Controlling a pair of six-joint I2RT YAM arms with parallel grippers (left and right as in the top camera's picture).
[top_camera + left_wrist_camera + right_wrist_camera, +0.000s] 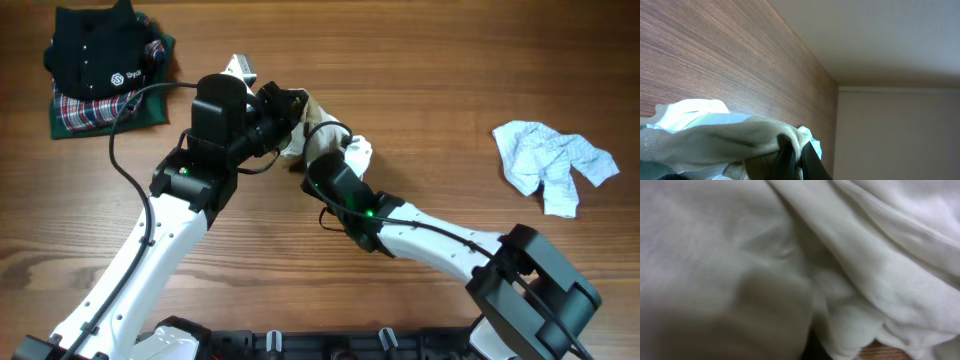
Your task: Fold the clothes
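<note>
Evidently the left gripper (799, 152) clamps the garment (715, 135); whether the right gripper (335, 150) grips cannot be told. The arms should spread it evenly.

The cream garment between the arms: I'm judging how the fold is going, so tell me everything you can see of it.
The cream garment looks like soft, finely ribbed knit cloth, off-white to beige with a paler layer beneath. It is bunched and creased, not flat or folded, near the middle of the wooden table. The left claw pinches a beige fold of it. The right claw is pressed into it, its fingers hidden by cloth. No sleeves or collar can be made out.
</note>
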